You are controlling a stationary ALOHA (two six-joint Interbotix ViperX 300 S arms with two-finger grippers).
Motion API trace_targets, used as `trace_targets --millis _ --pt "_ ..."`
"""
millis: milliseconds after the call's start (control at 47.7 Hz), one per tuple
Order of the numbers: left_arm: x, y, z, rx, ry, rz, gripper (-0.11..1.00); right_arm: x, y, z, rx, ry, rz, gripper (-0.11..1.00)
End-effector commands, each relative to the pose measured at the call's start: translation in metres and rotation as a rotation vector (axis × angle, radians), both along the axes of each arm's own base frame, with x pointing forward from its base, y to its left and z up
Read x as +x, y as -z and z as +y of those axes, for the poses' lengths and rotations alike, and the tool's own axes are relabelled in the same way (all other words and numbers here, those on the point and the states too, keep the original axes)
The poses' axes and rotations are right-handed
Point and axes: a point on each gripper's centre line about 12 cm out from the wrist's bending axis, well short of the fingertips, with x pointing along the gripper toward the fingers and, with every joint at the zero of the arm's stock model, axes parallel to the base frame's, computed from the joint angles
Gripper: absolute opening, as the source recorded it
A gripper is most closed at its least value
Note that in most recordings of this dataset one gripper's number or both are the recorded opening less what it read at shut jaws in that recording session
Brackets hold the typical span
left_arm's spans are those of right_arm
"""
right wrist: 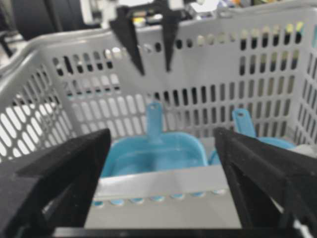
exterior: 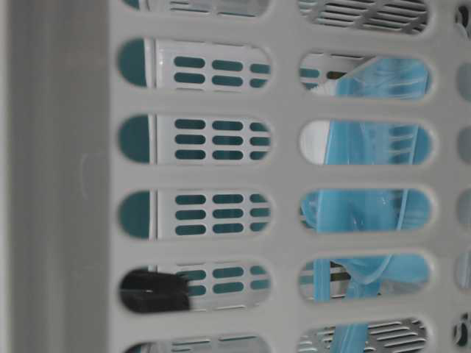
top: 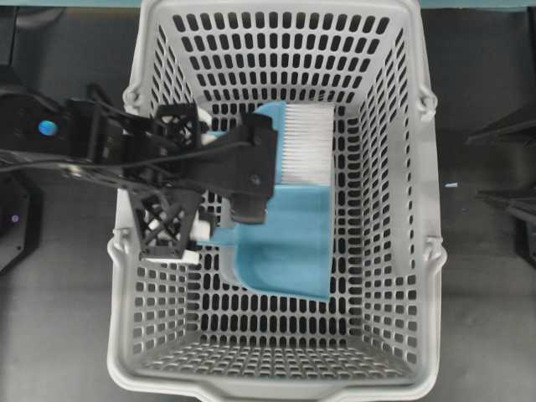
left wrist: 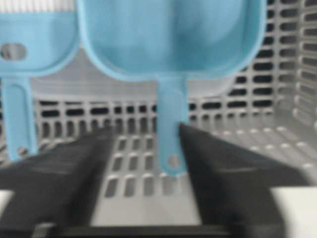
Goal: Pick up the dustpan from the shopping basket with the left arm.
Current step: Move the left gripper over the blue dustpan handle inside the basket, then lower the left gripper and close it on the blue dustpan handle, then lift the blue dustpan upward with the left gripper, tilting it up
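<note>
Dustpan (left wrist: 171, 37) is lying on a clear plastic container in the shopping basket (top: 394, 50) beside the brush (top: 306, 142), its thin handle standing between the spread fingers of the left pincer (left wrist: 143, 153), which should be centring on it before closing squarely.

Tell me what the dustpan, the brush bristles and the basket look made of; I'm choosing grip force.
The dustpan looks like thin moulded plastic, light blue with a smooth, slightly glossy face and a rounded rim. The brush bristles seem fine white synthetic fibre, shown by close parallel strands. The basket looks like rigid matte grey plastic with moulded slots. All likely, not certain.
</note>
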Motion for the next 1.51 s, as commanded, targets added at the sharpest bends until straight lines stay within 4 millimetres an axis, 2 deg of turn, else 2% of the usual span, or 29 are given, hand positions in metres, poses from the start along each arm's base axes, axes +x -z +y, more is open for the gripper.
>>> trace_targets --millis 0,63,126,356,566,776,881,985,1069,1174,1342,1488 --pt "0.004 0.004 -0.004 0.005 0.014 0.006 0.66 0.001 -0.005 0.000 0.003 0.002 -0.015 0.79" --pt "0.006 0.018 -0.004 0.010 0.018 0.040 0.80 0.001 -0.004 0.000 0.003 0.002 -0.012 0.78" --pt "0.008 0.031 -0.004 0.012 0.020 0.070 0.89 0.000 -0.003 0.000 0.005 0.002 -0.011 0.78" --pt "0.015 0.068 -0.003 0.007 0.003 0.113 0.88 0.000 0.000 0.000 0.005 0.002 -0.003 0.78" --pt "0.014 0.093 -0.003 0.007 0.004 0.145 0.89 0.000 0.000 0.000 0.006 0.002 -0.005 0.78" --pt "0.013 0.097 -0.003 0.010 0.008 0.152 0.83 -0.001 0.000 0.000 0.006 0.002 -0.006 0.78" --pt "0.013 0.097 -0.006 0.016 0.027 0.152 0.60 -0.001 0.001 0.000 0.006 0.002 -0.005 0.78" --pt "0.014 0.093 -0.010 0.017 0.037 0.139 0.30 -0.001 0.002 0.000 0.008 0.002 0.000 0.78" --pt "0.016 0.087 -0.010 0.018 0.037 0.128 0.31 -0.001 0.004 0.000 0.011 0.003 0.003 0.78" --pt "0.020 0.071 -0.010 0.016 0.038 0.090 0.31 -0.001 0.003 0.000 0.009 0.002 0.000 0.78" --pt "0.025 0.020 -0.011 0.008 0.035 -0.008 0.31 -0.002 0.004 0.000 0.009 0.002 0.000 0.78" --pt "0.021 -0.026 -0.010 0.005 0.031 -0.046 0.31 -0.003 0.004 0.000 0.009 0.002 -0.003 0.78"
